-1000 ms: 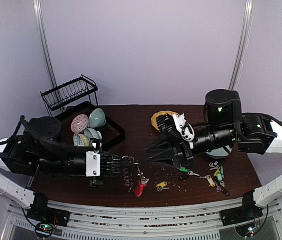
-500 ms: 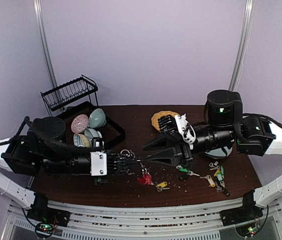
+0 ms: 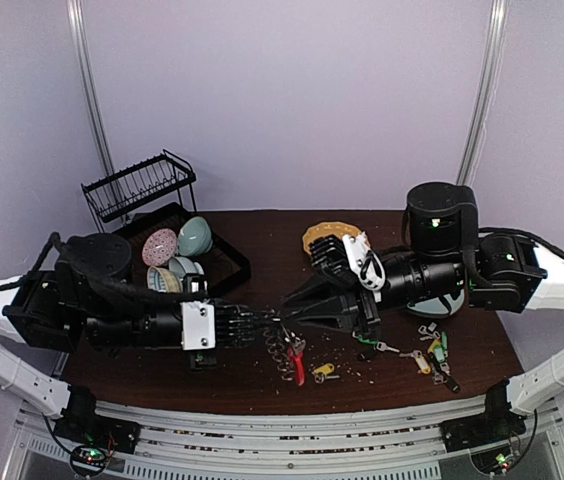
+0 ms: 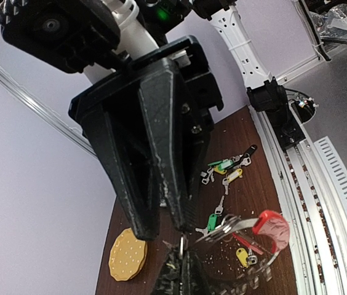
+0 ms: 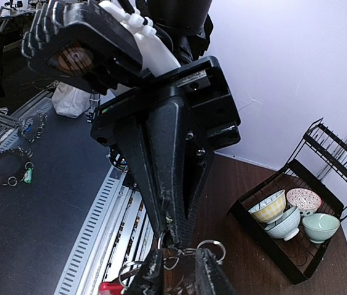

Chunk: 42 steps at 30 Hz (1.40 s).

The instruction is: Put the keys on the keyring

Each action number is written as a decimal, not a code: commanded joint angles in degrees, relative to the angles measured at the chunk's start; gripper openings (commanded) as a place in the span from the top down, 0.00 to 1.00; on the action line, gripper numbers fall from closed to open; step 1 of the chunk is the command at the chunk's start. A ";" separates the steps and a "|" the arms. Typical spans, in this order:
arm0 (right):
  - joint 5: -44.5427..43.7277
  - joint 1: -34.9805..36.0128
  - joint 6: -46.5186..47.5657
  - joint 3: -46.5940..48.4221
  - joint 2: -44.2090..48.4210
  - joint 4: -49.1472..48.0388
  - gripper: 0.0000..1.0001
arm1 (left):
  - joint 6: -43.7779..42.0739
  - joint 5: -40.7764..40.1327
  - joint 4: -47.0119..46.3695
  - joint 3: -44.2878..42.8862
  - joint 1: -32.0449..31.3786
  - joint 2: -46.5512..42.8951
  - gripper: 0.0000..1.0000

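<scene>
Grippers, two. Item: left gripper [image 3: 267, 322], jaws pressed together on a silver loop of the keyring [image 3: 289, 350], which hangs from it over the front middle of the table [image 3: 262, 240]. Item: right gripper [image 5: 179, 273], jaws a little apart, with loops of the ring between them.

Changes since a second ago: the two sets of tips, then apart, now meet. The right jaws are narrower. The red arc [image 4: 272, 226], then lower and further left, now hangs nearer the yellow-tagged key [image 3: 324, 370].

Keyring, one. Loose keys [image 3: 432, 352]: one yellow-tagged and one green-tagged key [image 3: 366, 340] lying singly, plus a cluster at the right whose count is unclear. Bowls [image 5: 284, 222], four, in one black rack [image 5: 296, 270]. Yellow dotted plate [image 3: 314, 236], one.
</scene>
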<state>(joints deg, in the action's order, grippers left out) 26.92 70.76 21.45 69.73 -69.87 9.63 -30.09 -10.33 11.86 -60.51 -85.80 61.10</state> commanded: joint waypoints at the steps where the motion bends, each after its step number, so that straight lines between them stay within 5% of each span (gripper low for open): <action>1: 0.34 0.34 0.18 -0.99 -0.58 1.39 0.76 | 0.54 -1.08 -5.10 -0.46 0.24 -1.17 1.00; 12: 1.07 0.34 -1.59 -1.75 0.46 -1.20 0.85 | 1.69 -0.72 -5.20 -0.03 0.19 -1.75 1.00; 17: -2.27 -0.14 -4.32 -2.42 1.94 -3.00 0.73 | 2.12 -4.64 -9.91 2.43 0.15 -2.59 1.00; 21: -4.14 -5.61 -14.45 -5.78 5.01 -10.28 0.66 | -7.44 -14.84 -28.13 11.71 -1.03 -3.79 1.00; 26: -3.58 -12.16 -34.66 -5.77 4.64 -14.91 0.66 | -27.72 -25.10 -61.92 22.69 -1.48 1.04 1.00; 29: -5.53 -12.52 -44.20 -1.38 1.02 -10.73 0.73 | -35.21 -27.26 -80.85 25.29 -1.46 9.59 1.00; 34: -2.53 -12.50 -54.90 2.18 -2.21 -6.93 0.72 | -52.30 -31.98 -114.96 24.00 -1.55 27.14 1.00; 36: -3.76 -12.53 -56.79 2.27 -1.92 -5.48 0.71 | -57.20 -33.21 -117.63 21.74 -1.49 31.64 1.00; 42: -5.82 -12.47 -57.40 3.31 -1.93 1.17 0.73 | -54.49 -34.36 -117.68 20.20 -0.84 33.31 1.00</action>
<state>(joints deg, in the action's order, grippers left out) 22.06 58.24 -32.82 70.50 -72.03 5.56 -81.14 -41.74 -82.85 -37.30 -87.09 95.15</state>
